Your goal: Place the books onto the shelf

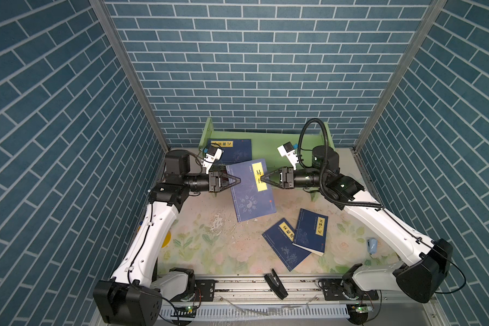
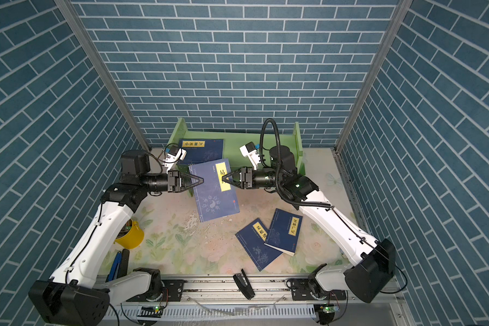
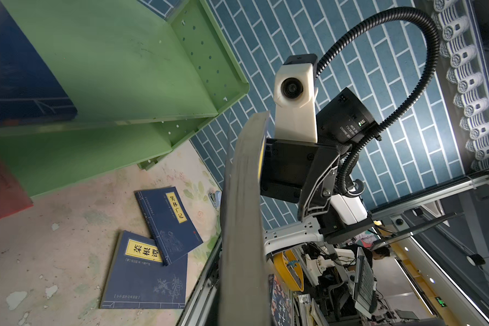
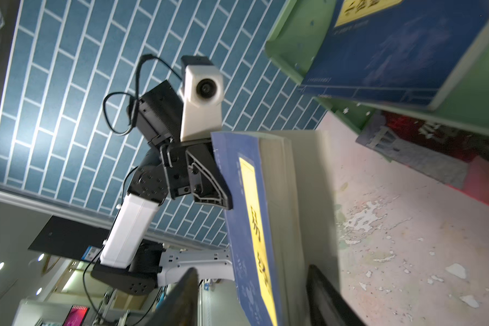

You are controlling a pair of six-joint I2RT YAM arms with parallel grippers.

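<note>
A dark blue book point(image 1: 251, 194) with a yellow label hangs tilted above the table in both top views point(image 2: 215, 194). My left gripper point(image 1: 238, 179) is shut on its left edge. My right gripper point(image 1: 261, 178) is open around the labelled right edge; in the right wrist view its fingers point(image 4: 181, 296) stand clear of both covers. The light green shelf point(image 1: 268, 141) stands at the back, with another blue book point(image 1: 235, 151) leaning on it and a red-and-grey book point(image 4: 435, 146) under its upper board. Two blue books point(image 1: 283, 248) point(image 1: 311, 231) lie overlapping on the table.
A yellow cup point(image 2: 130, 235) sits beside the left arm. A black tool point(image 1: 275, 283) lies on the front rail. A small light blue object point(image 1: 372, 245) rests near the right arm. Brick-patterned walls enclose three sides.
</note>
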